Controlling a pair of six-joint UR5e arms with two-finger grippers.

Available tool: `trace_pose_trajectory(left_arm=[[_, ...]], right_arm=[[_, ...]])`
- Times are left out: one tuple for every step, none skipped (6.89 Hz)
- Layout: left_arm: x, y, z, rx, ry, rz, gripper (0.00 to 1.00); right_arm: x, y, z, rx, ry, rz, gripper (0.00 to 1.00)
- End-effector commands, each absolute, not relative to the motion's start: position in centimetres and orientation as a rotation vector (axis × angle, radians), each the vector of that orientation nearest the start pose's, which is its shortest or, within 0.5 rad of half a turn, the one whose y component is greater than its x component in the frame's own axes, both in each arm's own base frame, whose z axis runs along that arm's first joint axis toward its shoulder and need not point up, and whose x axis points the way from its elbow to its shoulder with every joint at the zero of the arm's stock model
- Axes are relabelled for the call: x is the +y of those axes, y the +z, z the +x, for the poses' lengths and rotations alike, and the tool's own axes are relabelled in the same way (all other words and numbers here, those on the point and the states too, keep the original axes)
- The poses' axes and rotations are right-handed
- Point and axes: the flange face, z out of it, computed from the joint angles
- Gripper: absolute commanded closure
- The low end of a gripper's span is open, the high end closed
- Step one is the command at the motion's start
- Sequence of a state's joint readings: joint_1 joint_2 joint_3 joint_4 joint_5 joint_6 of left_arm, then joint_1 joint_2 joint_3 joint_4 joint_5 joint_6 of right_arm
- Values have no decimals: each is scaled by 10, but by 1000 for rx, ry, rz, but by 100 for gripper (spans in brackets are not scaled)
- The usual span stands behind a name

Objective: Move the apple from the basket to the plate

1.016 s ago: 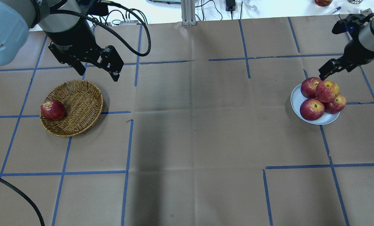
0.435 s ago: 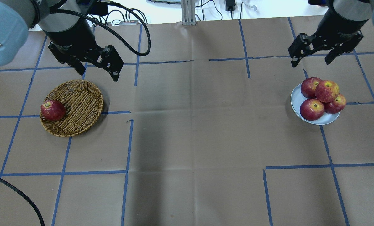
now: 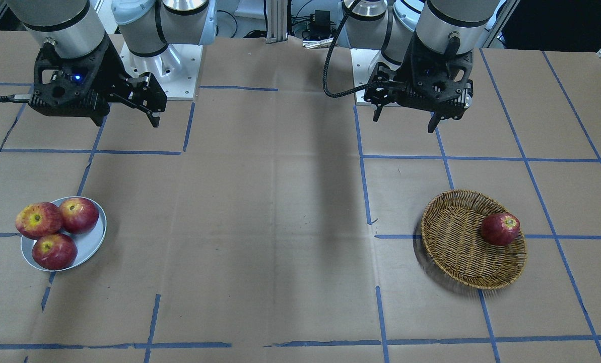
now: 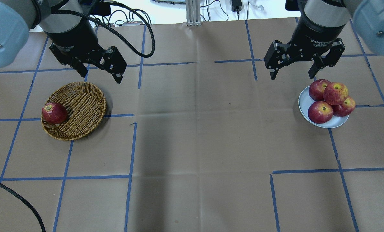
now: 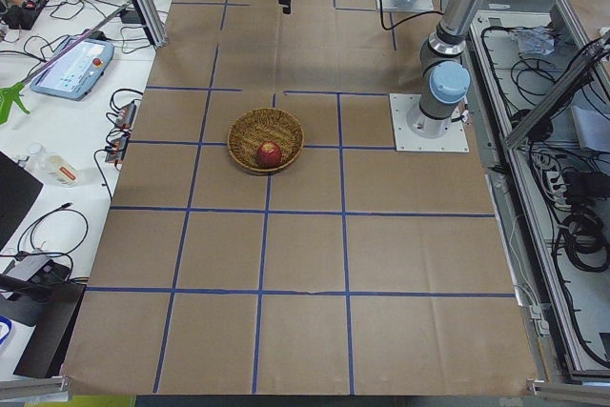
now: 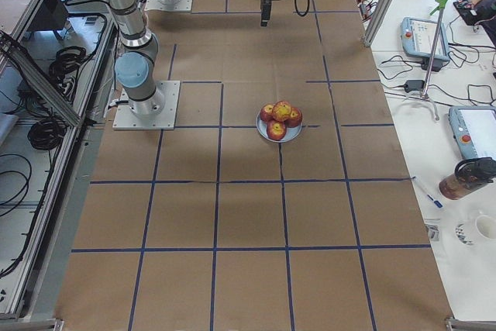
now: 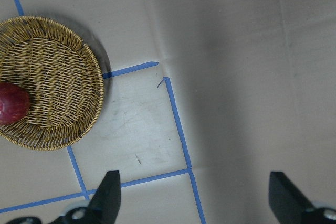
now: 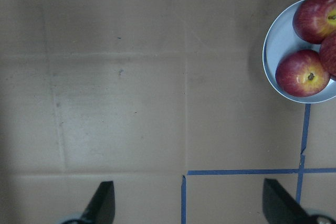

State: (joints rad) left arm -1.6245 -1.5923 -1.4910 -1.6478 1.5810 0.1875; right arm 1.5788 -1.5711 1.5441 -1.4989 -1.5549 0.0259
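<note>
Four apples (image 4: pixel 320 112) on plate (image 4: pixel 304 102), one apple (image 4: pixel 54 113) in basket (image 4: pixel 82 103).

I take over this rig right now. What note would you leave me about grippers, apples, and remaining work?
Left gripper: open, empty, hovering clear of the round woven wicker basket.
Right gripper: open, empty, beside the round pale blue-grey plate.
Done: the streaky red-orange apple with the yellow stem patch sits on the plate, atop three darker red apples.
Left: seemingly nothing; one dark red apple lies in the basket.

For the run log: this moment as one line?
left pincer open; right pincer open; apple on plate; basket holds dark apple
</note>
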Motion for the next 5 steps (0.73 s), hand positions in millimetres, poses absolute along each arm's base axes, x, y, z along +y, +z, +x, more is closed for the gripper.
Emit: trace_pose_trajectory(left_arm=[[-491,509,-159,3109,30,379,0],[-491,509,-159,3109,30,379,0],[-490,506,-159,3111,39,379,0],[-485,502,-159,3111,46,377,0],[-483,501,-159,3111,49,379,0]], right_arm=[[-485,493,142,3128,77,41,0],[-485,493,142,3128,77,41,0],[-484,493,142,3128,80,41,0],[-484,493,142,3128,80,41,0],[-485,493,142,3128,77,41,0]])
